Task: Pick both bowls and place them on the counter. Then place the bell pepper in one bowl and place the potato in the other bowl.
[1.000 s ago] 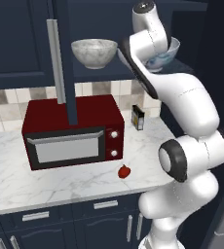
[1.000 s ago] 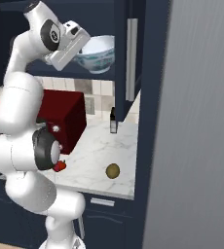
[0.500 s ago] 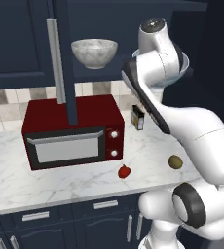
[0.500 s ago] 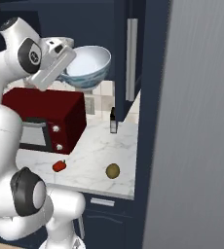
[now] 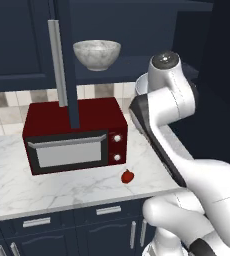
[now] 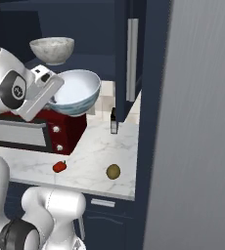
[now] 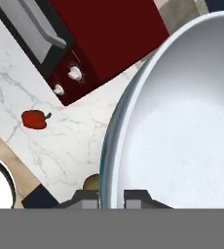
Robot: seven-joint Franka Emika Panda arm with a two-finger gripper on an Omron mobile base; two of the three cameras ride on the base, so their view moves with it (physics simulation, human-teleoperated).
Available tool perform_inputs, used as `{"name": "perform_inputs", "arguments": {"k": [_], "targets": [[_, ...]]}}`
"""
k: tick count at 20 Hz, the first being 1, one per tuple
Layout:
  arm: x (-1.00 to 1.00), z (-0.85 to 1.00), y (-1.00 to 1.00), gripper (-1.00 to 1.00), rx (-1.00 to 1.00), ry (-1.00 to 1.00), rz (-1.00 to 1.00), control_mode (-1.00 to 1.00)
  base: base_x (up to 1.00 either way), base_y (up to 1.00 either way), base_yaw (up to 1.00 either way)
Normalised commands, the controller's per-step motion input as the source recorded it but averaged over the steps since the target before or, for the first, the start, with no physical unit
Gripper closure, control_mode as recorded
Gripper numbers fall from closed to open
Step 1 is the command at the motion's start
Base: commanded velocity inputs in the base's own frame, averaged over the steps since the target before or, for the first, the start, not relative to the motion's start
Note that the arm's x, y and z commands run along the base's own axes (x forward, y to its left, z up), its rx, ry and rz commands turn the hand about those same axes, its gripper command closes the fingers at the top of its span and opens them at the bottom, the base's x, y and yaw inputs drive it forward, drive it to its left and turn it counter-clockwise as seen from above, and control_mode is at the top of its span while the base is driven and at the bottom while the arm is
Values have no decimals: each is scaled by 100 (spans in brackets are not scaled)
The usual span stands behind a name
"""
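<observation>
- Holding blue-patterned bowl (image 6: 74,93) by its rim: end effector (image 7: 111,198) clamped on it, arm raised above desk (image 6: 97,151), beside red microwave (image 5: 74,135).
- Bowl tilted, round, pale glossy inside.
- Marbled stone-look bowl (image 5: 97,54) upright on shelf.
- Shiny red pepper (image 5: 128,176) & brown oval potato (image 6: 113,171) on veined desk.

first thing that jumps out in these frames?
The white bowl with blue patterning, gripped at its rim by the hand and carried in the air above the counter, to the right of the red microwave. Next, the grey marbled bowl up in the open cabinet. The bell pepper and potato lie on the counter.
</observation>
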Motion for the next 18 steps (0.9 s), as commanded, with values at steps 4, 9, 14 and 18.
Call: {"name": "perform_inputs", "arguments": {"k": [4,9,14,18], "targets": [[-28,-65,1,100,-4,14,6,-100,0,0,0],[2,-59,0,100,-6,15,2,-100,0,0,0],[24,-45,-9,100,-3,14,4,-100,0,0,0],[24,-45,-22,100,0,12,6,-100,0,0,0]]}}
